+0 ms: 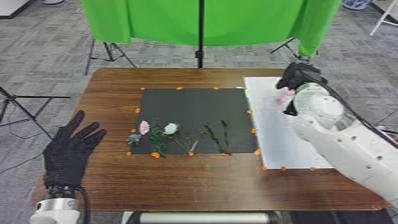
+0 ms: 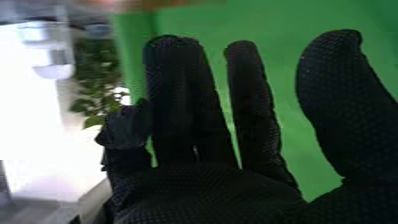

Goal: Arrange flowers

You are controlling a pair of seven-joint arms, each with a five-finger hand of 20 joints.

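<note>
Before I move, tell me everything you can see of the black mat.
The black mat is a thin, matte, oblong sheet lying flat on the brown table, just left of the white sheet. Orange bits dot its edges. On its near part lie a pink flower, a white flower and green stems. The left hand stands apart from it.

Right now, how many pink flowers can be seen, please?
2. One pink flower lies near the left edge of the dark mat; a second pink flower is by the right hand, over the white sheet. That hand may hide more.
</note>
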